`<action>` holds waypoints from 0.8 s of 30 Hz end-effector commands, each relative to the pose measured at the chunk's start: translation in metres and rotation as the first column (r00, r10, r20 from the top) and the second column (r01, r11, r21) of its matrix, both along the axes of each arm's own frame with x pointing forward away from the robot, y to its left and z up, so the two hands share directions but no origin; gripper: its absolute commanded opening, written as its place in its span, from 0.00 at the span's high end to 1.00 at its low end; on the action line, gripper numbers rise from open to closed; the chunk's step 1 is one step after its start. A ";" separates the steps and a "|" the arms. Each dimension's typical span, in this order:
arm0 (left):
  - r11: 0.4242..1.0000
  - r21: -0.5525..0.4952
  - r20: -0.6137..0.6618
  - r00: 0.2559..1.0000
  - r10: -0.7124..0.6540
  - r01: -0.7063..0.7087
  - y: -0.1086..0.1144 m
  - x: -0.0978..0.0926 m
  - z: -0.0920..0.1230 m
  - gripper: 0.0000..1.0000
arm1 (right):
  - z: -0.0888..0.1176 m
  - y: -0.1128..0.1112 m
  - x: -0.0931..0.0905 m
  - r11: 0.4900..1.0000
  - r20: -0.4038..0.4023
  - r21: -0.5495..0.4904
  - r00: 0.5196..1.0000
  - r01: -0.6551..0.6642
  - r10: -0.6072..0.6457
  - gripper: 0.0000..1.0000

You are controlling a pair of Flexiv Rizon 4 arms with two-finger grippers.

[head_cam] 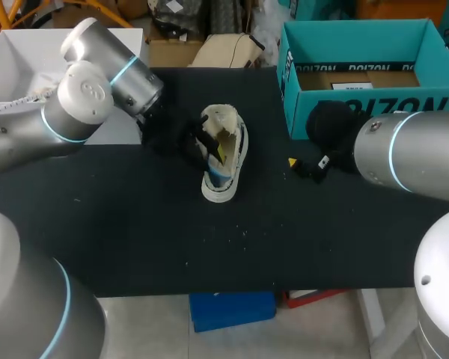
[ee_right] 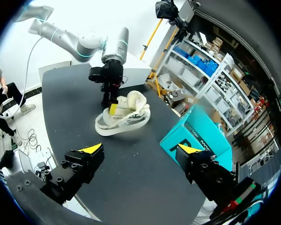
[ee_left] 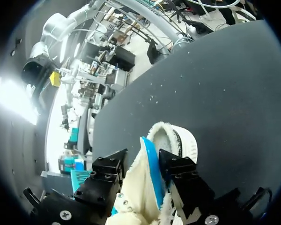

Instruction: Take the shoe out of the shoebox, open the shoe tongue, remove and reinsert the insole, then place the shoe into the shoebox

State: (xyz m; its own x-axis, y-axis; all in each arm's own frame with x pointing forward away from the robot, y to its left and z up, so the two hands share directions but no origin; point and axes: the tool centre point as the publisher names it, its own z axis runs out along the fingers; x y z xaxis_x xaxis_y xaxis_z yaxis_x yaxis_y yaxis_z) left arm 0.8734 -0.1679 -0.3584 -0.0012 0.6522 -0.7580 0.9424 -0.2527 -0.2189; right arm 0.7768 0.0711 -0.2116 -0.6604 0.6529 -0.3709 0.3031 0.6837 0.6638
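across the middle of the black table is where the work sits. the teal shoebox stands open at the far right edge, and the shoe is out of it and well apart, with its fleecy opening turned up. the left claw is down in that opening. it looks clenched on the shoe's soft upper, one finger on each side of the cream lining. a blue strip is caught between the fingers, and i take it for the edge of the insole. the right claw hangs released and holding nothing, between the shoe and the shoebox.

the step in hand seems to be freeing the insole, with the tongue already laid back. to do it well, the pinch should sit on the blue strip alone, not on the lining with it, or the whole shoe will lift. the pull should run up and back along the shoe's length, slowly. the free right claw could press the toe down so the shoe stays put while the insole slides out.
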 end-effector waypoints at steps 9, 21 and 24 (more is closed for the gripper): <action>0.992 0.121 0.093 0.995 0.025 -0.036 0.034 -0.032 0.019 0.69 | -0.001 0.000 0.000 1.000 0.001 0.001 1.000 0.001 -0.001 0.00; 0.957 0.275 0.175 0.984 0.043 -0.091 0.028 -0.020 0.004 1.00 | -0.001 0.000 0.000 1.000 0.001 0.001 1.000 0.001 -0.001 0.00; 0.949 0.303 0.184 0.982 0.037 -0.093 0.027 -0.018 -0.001 1.00 | -0.001 0.000 0.000 1.000 0.001 0.001 1.000 0.001 -0.001 0.00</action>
State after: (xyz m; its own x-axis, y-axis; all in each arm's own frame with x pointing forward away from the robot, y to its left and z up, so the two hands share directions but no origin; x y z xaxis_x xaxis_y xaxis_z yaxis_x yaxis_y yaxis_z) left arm 0.8528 -0.1357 -0.3564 0.0604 0.8424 -0.5355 0.9844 -0.1392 -0.1080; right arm 0.7768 0.0711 -0.2116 -0.6604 0.6529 -0.3710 0.3031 0.6837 0.6638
